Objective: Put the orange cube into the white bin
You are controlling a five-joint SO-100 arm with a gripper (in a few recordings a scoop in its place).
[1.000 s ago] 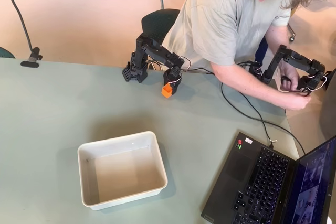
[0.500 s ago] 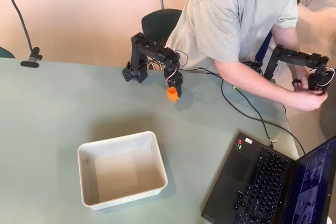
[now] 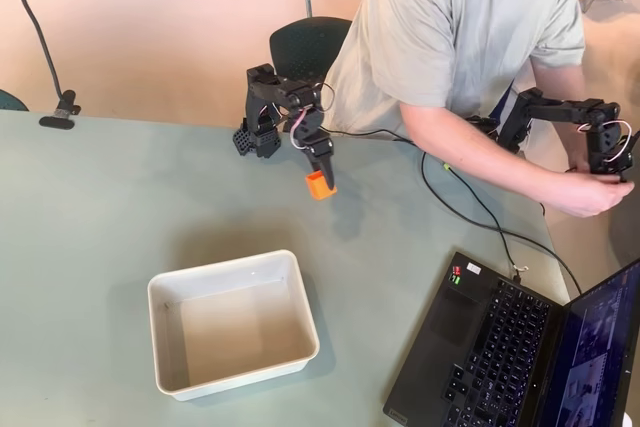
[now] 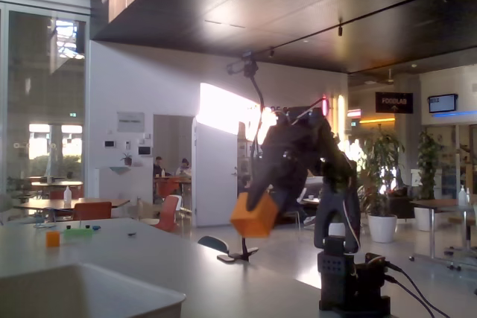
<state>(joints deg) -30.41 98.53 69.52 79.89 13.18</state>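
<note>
The orange cube (image 3: 319,185) hangs in the air above the table, held by my black gripper (image 3: 320,175), which is shut on it. In the fixed view the orange cube (image 4: 254,216) sits tilted between the dark fingers of the gripper (image 4: 261,202), well above the tabletop. The white bin (image 3: 232,321) rests on the table nearer the front, down and to the left of the cube in the overhead view; its rim (image 4: 89,288) shows at the lower left of the fixed view.
A person in a grey shirt (image 3: 450,37) leans over the table's far right edge. A laptop (image 3: 520,347) lies open at the front right, with a black cable (image 3: 470,212) running across the table. A lamp clamp (image 3: 60,112) sits far left.
The gripper has lifted the cube off the table and swung it slightly left, toward the bin side. The person has straightened up.
</note>
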